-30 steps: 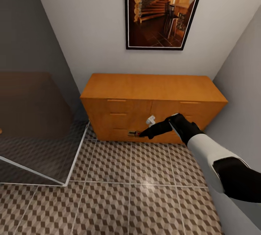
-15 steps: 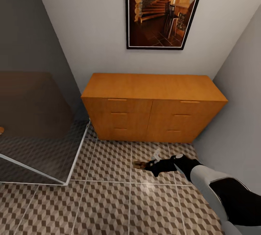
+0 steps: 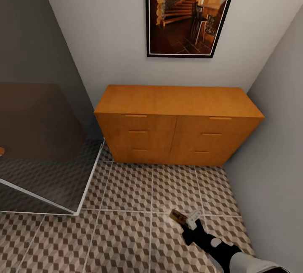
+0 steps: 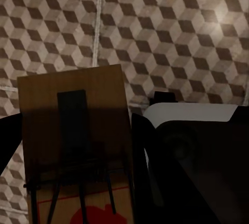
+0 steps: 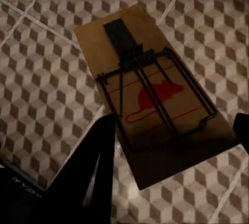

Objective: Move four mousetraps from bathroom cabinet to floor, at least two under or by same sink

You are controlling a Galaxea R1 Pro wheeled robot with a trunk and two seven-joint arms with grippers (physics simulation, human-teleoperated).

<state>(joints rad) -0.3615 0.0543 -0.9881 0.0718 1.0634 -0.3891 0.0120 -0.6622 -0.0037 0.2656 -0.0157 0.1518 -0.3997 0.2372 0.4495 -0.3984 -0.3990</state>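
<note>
**Mousetrap high over the tiles in the right gripper, a second one in the left**

Mousetrap (image 3: 178,217) clamped between the jaws of the right gripper (image 3: 191,227), high over the bathroom floor (image 3: 122,239), near the grout line between two tiles in the head view. Long axis pointing out past the fingertips, away from the wrist, toward the cabinet. Red mouse mark and wire bar facing up, board roughly flat, right fingers (image 5: 101,146) pinching the two long edges.

Second mousetrap (image 4: 72,94) seated between the jaws of the left gripper (image 4: 72,146), apparently clamped on it, long axis likewise running out along the fingers, patterned tiles beyond it.

By judgement, right arm the one placed to set down first: a good way down to the floor and a parting of the jaws needed. Some risk of the board tipping on release if not level.

Farther off, against the far wall, cabinet (image 3: 176,113) with every drawer front flush and closed, so contents hidden. Glass shower panel (image 3: 42,138) beside its left end, framed picture (image 3: 189,12) on the wall above.
</note>
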